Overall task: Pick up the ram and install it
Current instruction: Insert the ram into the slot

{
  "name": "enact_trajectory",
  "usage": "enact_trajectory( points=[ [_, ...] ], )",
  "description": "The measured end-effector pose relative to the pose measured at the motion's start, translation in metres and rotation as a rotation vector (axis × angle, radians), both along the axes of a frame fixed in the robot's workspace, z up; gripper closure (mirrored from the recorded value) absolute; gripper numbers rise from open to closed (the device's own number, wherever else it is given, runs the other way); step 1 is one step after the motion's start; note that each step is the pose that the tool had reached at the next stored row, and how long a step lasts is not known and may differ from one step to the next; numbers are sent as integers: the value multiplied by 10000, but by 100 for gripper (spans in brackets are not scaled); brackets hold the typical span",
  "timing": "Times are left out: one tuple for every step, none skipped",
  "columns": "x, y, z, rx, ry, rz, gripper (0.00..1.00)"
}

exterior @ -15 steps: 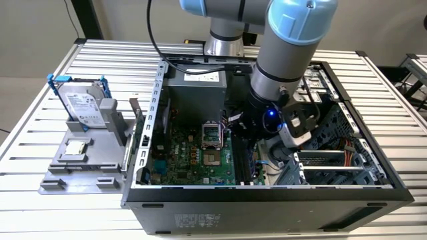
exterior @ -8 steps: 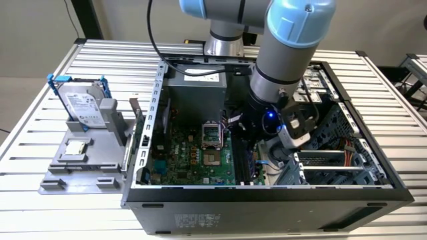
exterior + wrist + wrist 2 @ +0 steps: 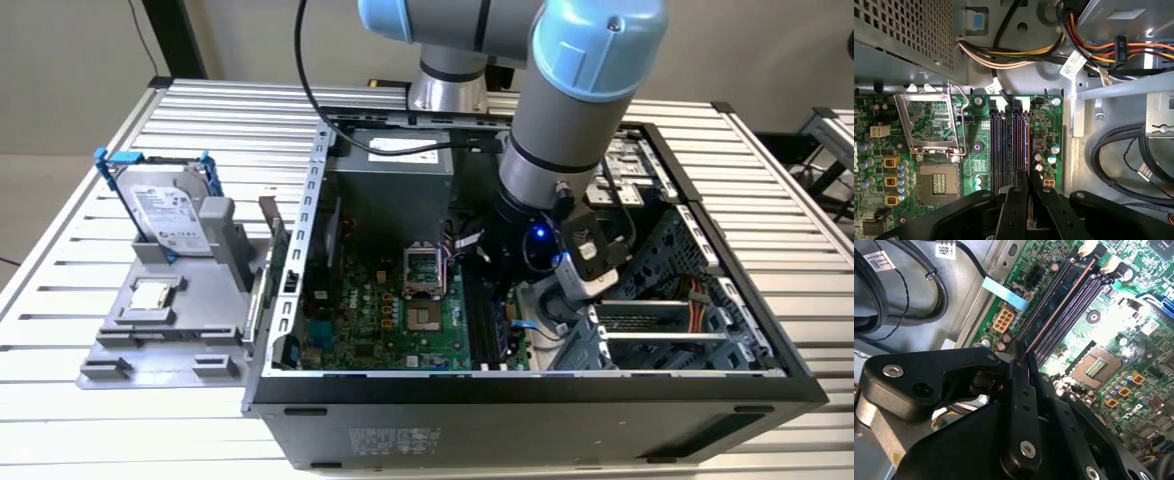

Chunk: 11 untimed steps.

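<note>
The arm is reaching down into the open computer case point(image 3: 310, 200), its wrist pointing straight down at the motherboard point(image 3: 387, 320) with the gripper point(image 3: 497, 300) sitting low over the memory slots point(image 3: 483, 335). Around it, black cables point(image 3: 320, 100) are trailing from 12 o'clock, and the drive cage point(image 3: 667, 335) is crowding the wrist at 3 o'clock.

Out on the table point(image 3: 80, 230), at 9 o'clock from the case, the hard drive point(image 3: 167, 212) is standing in its blue-handled frame on a grey fixture point(image 3: 107, 365), with the small silver processor chip point(image 3: 151, 296) lying just below it.

In the second wrist view the gripper point(image 3: 1021, 357) is showing its fingers point(image 3: 1019, 390) closed together on the ram point(image 3: 1061, 302), whose thin edge is running along the slots point(image 3: 1076, 307) and seemingly lying in one, though how deep it is seated is hard to tell. The first wrist view is showing the gripper point(image 3: 1029, 190) above the slots point(image 3: 1009, 145), the open processor socket point(image 3: 936, 182) at 9 o'clock of them, and bundled power wires point(image 3: 1019, 52) at 12 o'clock.
</note>
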<state>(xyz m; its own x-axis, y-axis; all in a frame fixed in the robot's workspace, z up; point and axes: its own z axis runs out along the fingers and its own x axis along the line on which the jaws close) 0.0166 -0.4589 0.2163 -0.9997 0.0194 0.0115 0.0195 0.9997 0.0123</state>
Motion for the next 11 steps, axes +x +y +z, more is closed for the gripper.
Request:
enact_trajectory(
  points=[
    [0, 0, 0, -1, 0, 0, 100],
    [0, 0, 0, -1, 0, 0, 100],
    [0, 0, -1, 0, 0, 0, 100],
    [0, 0, -1, 1, 0, 0, 100],
    [0, 0, -2, 1, -1, 0, 100],
    [0, 1, -7, 4, -1, 0, 100],
    [0, 1, -17, 6, -2, 0, 100],
    [0, 1, -31, 4, -1, 0, 100],
    [0, 1, -44, 3, 0, 0, 100],
    [0, 1, -55, -1, 1, 0, 100],
    [0, 0, -64, -7, 3, 0, 100]
  ],
)
